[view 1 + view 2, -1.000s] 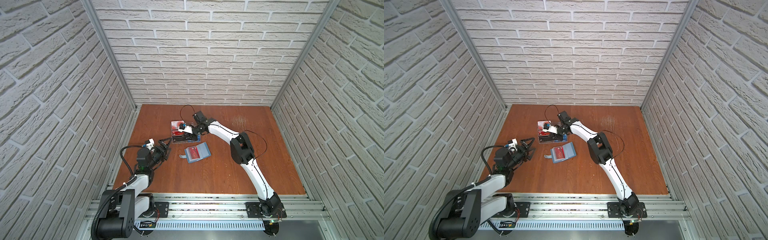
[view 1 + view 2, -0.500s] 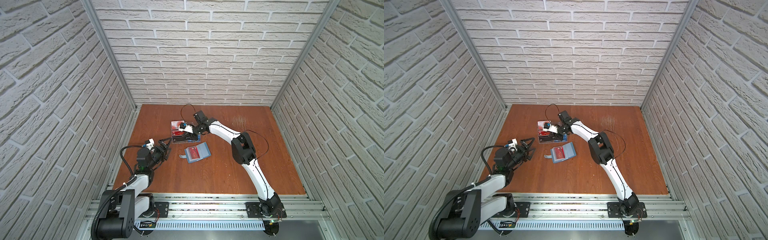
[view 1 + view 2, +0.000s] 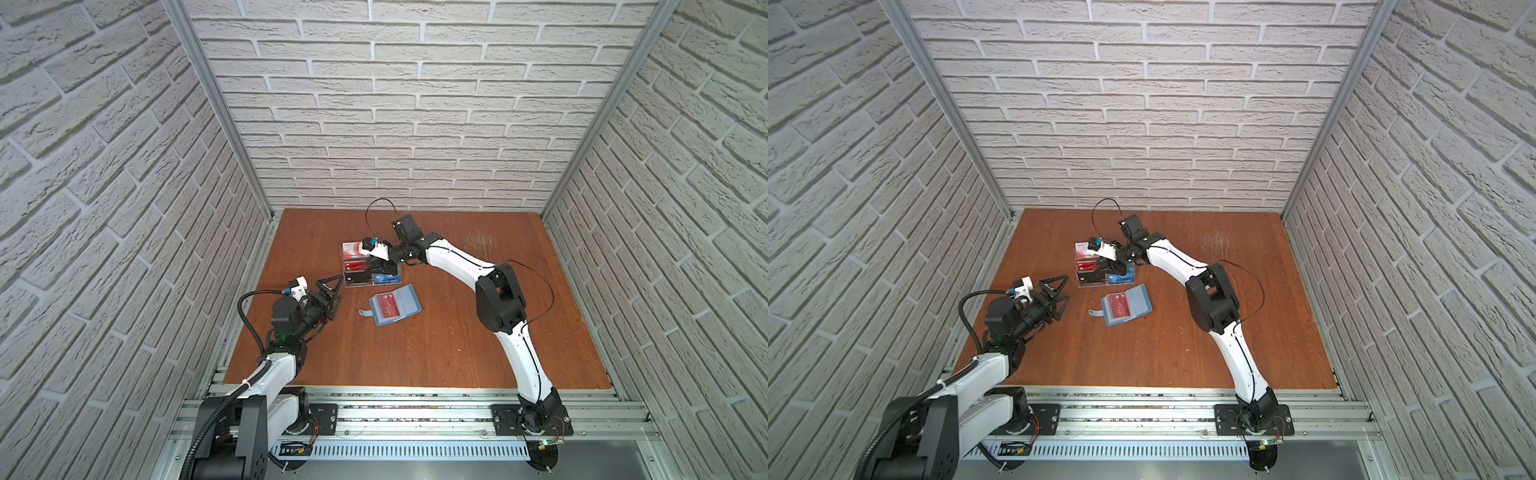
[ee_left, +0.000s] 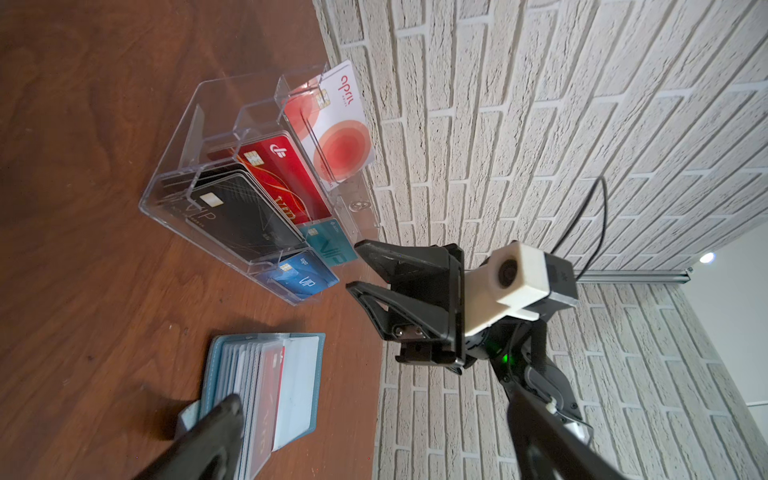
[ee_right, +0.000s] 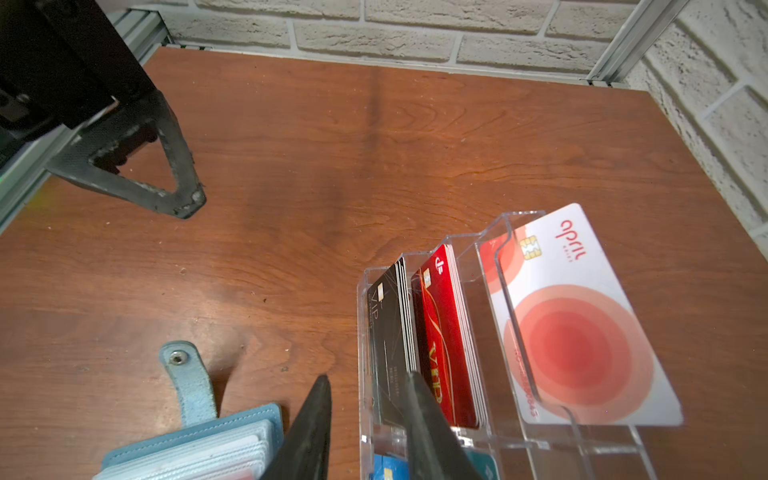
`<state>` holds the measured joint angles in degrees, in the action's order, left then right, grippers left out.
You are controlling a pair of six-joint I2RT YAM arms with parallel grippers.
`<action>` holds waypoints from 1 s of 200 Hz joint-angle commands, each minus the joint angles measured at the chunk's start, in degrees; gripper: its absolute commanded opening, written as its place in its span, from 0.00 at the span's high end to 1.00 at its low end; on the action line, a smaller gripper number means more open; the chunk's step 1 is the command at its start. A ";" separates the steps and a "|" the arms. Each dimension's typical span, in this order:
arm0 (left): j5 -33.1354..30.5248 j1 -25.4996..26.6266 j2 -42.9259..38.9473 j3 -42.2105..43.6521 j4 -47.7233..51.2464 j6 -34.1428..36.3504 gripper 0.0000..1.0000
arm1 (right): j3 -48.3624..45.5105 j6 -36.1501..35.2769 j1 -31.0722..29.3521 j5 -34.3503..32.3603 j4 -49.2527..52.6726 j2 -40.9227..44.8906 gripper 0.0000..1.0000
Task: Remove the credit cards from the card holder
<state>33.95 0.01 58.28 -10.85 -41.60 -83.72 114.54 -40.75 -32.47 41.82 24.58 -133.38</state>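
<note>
The brown wooden counter fills the floor of the brick-walled cell. The right arm reaches across the middle to the far left part, and the left arm stays folded near the left edge. A clear acrylic rack stands there with stacks of black cards and red cards, a white card with red circles, a teal card and a blue card. The right pincer hangs at the rack, its fingers a little apart with nothing between them; the right wrist view shows one finger outside the rack's wall and one over the black cards. The left pincer is spread wide and empty, well apart from the rack. The slate-blue card holder lies open and flat on the counter just in front of the rack, between the two arms and touched by neither. A red credit card sits in its clear sleeves. Its strap tab sticks out toward the left arm's side.
</note>
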 commanded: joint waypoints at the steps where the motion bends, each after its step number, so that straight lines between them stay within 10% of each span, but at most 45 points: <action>1: 0.46 -0.45 -3.31 -1.55 3.09 3.01 0.02 | -4.00 2.95 0.01 0.94 -7.15 7.58 0.63; 32: -1.52 -0.32 -10.01 -4.70 13.94 7.34 0.02 | -13.95 6.90 1.03 -0.80 -15.72 15.93 0.49; 62: -4.15 -0.24 -15.05 -9.65 24.52 13.19 0.02 | -24.53 13.20 2.78 -4.83 -22.88 25.91 0.01; 138: -38.83 0.35 -24.03 -18.19 46.09 41.99 0.02 | -52.48 32.74 6.73 -50.14 -19.95 53.61 0.00; 200: -63.75 -0.01 -8.10 -12.81 31.73 59.64 0.02 | -75.89 40.53 14.17 -74.14 -25.63 70.64 0.00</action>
<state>-17.67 0.36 46.24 -25.89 -2.92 -35.40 45.25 -5.63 -21.12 -18.33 3.64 -67.88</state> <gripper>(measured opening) 0.982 0.998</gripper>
